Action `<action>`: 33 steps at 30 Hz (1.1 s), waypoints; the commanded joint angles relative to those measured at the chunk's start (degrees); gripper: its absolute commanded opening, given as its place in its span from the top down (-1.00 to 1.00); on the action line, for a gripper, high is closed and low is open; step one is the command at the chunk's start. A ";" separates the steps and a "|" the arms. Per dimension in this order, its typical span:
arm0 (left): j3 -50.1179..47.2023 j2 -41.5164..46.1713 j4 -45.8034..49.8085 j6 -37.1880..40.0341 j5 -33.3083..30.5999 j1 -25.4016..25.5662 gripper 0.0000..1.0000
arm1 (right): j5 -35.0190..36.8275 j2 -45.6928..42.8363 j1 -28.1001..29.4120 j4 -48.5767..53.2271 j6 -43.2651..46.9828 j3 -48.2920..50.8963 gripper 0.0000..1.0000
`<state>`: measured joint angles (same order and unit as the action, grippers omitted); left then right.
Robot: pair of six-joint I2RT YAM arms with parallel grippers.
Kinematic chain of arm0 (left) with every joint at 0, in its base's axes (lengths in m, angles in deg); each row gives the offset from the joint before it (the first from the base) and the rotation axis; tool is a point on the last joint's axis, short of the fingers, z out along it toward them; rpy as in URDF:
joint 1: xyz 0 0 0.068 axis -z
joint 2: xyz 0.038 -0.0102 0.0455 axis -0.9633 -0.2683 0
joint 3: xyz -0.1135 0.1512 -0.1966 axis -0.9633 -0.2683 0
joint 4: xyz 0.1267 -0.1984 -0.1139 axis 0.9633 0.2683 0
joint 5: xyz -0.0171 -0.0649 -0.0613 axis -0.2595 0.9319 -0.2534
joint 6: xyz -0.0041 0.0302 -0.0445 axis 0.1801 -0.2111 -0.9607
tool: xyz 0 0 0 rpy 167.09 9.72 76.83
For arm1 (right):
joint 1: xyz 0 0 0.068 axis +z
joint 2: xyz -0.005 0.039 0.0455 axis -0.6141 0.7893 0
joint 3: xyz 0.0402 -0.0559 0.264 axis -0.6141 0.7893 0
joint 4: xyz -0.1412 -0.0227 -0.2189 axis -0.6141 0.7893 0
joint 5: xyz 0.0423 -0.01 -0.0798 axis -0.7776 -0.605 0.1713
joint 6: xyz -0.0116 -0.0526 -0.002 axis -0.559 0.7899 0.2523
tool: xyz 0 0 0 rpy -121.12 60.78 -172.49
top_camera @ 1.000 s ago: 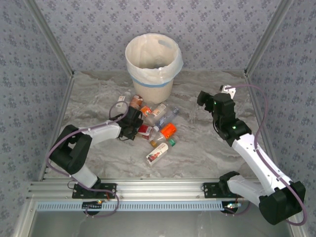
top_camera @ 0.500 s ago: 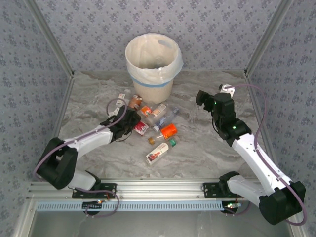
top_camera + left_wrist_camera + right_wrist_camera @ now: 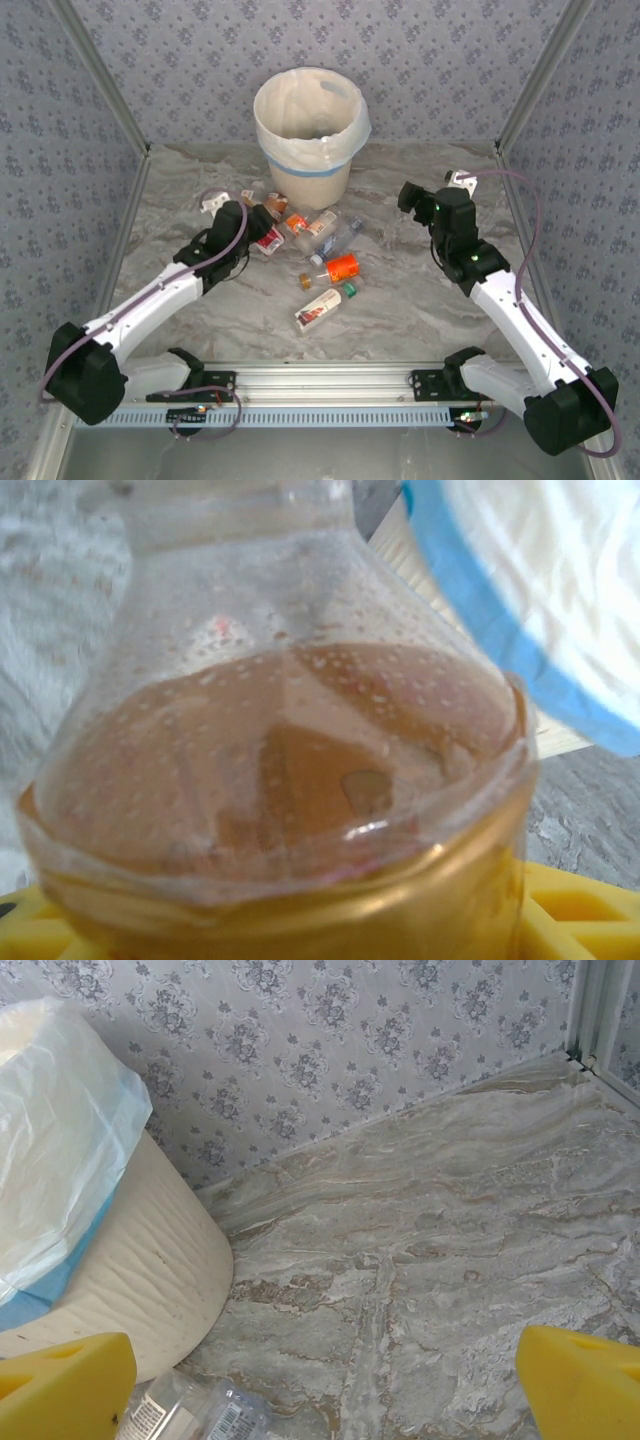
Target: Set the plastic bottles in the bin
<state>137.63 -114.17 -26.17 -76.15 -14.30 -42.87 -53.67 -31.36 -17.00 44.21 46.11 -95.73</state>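
Note:
My left gripper (image 3: 254,231) is shut on a clear plastic bottle (image 3: 268,240) with a red label, at the left edge of the heap and a short way in front of the bin (image 3: 305,175). In the left wrist view that bottle (image 3: 280,740) sits close up between the yellow fingertips (image 3: 590,910), brown inside, with the bin's blue band (image 3: 480,610) just beyond. Several more bottles lie on the table: an orange one (image 3: 342,266), a red-labelled one (image 3: 318,310), a clear one (image 3: 335,235). My right gripper (image 3: 410,197) hovers open to the right of the heap, nothing between its fingers (image 3: 60,1385).
The table is grey marble (image 3: 420,300) with patterned walls at the back and sides. The right wrist view looks over bare table towards the bin's cream wall (image 3: 120,1260), with a clear bottle (image 3: 190,1415) lying at its foot. A metal rail (image 3: 320,380) runs along the near edge.
The left arm has stretched out and its gripper has moved back and left towards the bin, taking the red-labelled bottle with it. The right arm has not moved.

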 commanded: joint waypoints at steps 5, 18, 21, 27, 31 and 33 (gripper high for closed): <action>10.82 1.32 -6.72 18.94 -0.28 -4.87 -0.05 | 0.83 -0.27 -0.63 1.21 -0.03 -1.71 -1.00; 32.12 -11.51 -18.16 29.77 -3.73 -9.92 -0.04 | -2.35 -0.07 -0.83 0.91 -1.03 -1.48 -1.00; 36.01 -16.12 -21.75 30.44 -1.25 -10.68 -0.04 | -3.20 -0.23 -0.85 1.49 -0.87 -1.80 -1.00; 45.96 -24.78 -22.68 28.50 4.57 -11.36 -0.04 | -4.76 -0.56 -0.71 3.74 -0.44 -3.23 -1.00; 50.92 -29.51 -22.66 24.29 8.73 -11.36 -0.04 | -5.94 -0.73 -0.70 3.86 0.34 -3.35 -1.00; 53.19 -31.59 -22.20 22.79 9.06 -11.36 -0.04 | -6.76 -0.45 -0.65 3.83 0.69 -3.58 -1.00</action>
<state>186.30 -144.20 -45.33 -50.38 -8.60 -53.99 -58.69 -31.39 -17.57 46.74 45.94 -97.33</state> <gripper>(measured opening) 0.640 0.998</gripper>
